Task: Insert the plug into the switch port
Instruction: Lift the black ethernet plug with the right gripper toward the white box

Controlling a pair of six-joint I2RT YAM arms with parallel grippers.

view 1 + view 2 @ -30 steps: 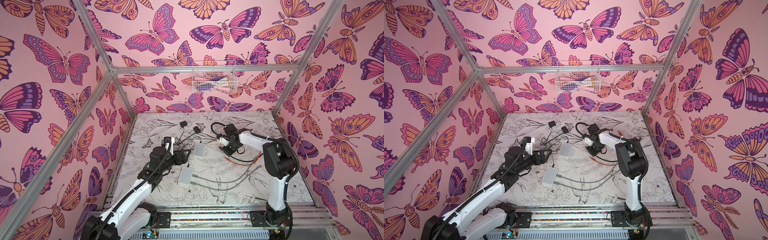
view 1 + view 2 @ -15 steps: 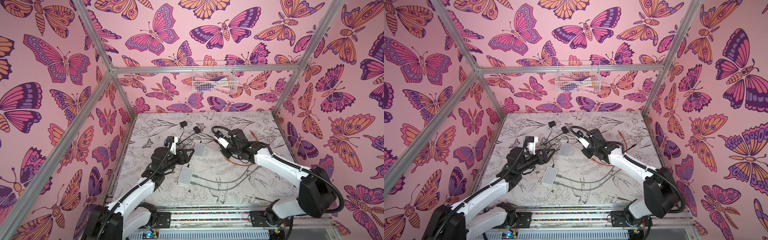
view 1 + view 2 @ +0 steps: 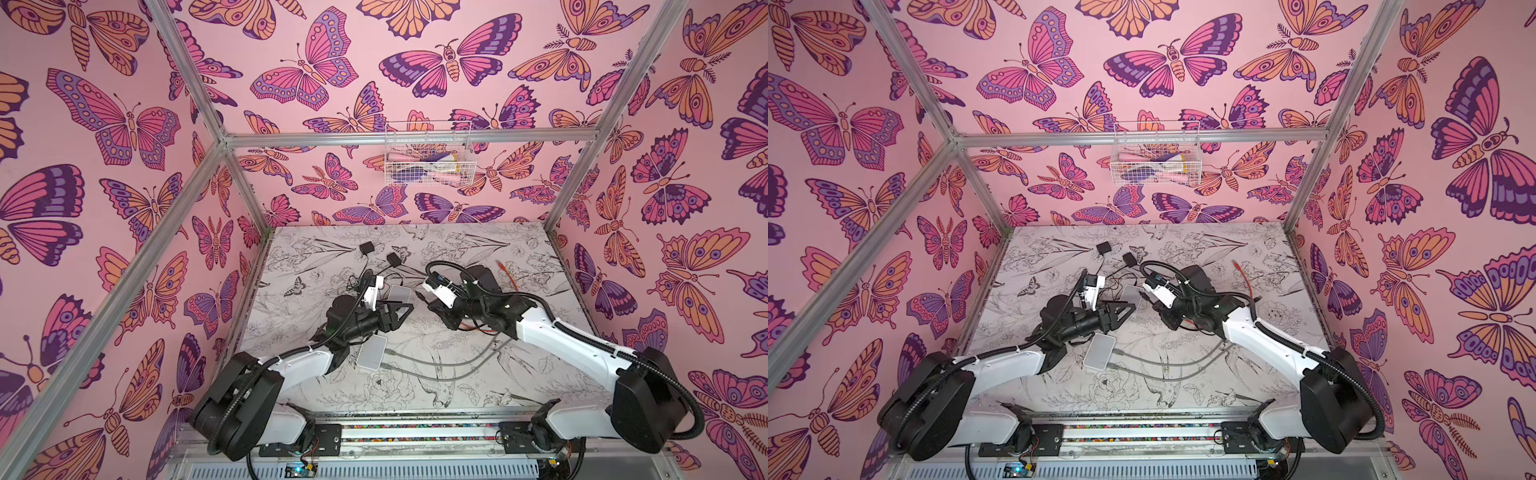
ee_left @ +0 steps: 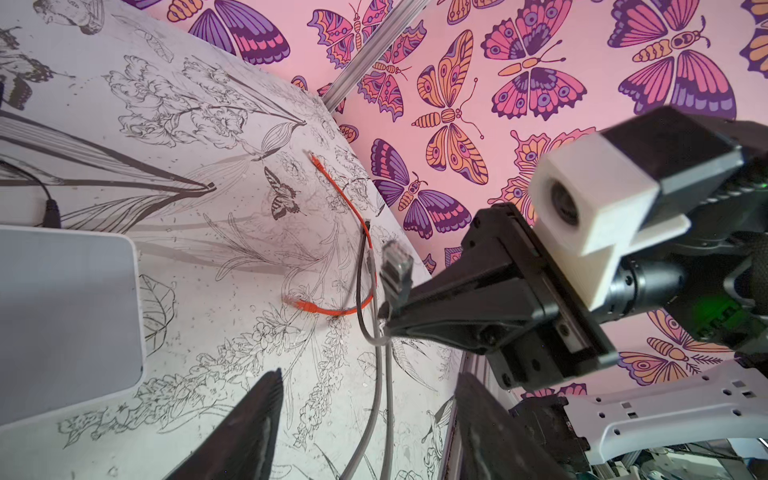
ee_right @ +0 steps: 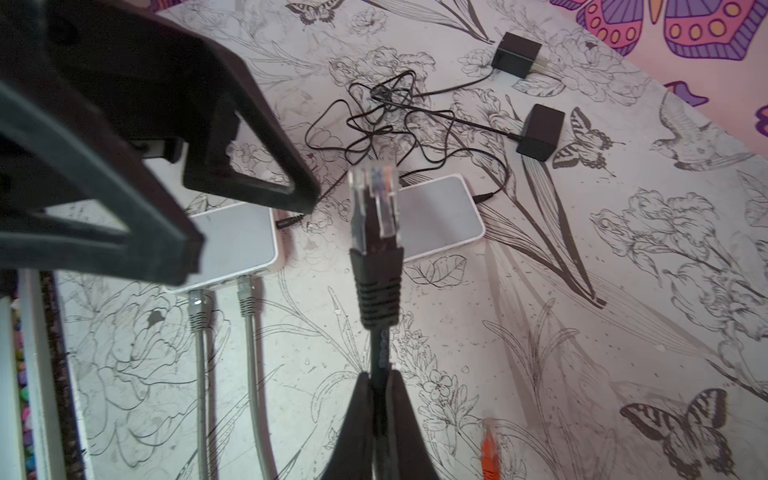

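The plug point(image 5: 376, 208), clear-tipped with a black boot, hangs in the air near the centre of both top views, between the two grippers. It is off the table point(image 3: 519, 374) and not in any port. The right gripper point(image 5: 378, 380) has its jaws clamped together on the plug's black cord just behind the boot, so the tip sticks out free ahead of it.

A second ago that arm stood tall with its elbow high and its gripper down by the farther switch point(image 3: 400, 294). Now it lies stretched low across the right of both top views, and the plug points toward the left gripper point(image 3: 400, 311). That one has slid in from the left toward the middle. Its jaws stand apart with nothing between them, a little narrower than before. In the left wrist view the plug sits ahead of its fingertips point(image 4: 266, 399), not between them.

I'd read this as a hand-over or re-grip being set up rather than the push itself. The nearer switch point(image 3: 372, 352), lower centre, already has two grey cables point(image 5: 249, 332) plugged in. Which switch is meant I cannot tell. An orange cable point(image 3: 508, 275) lies loose at the table's upper right.
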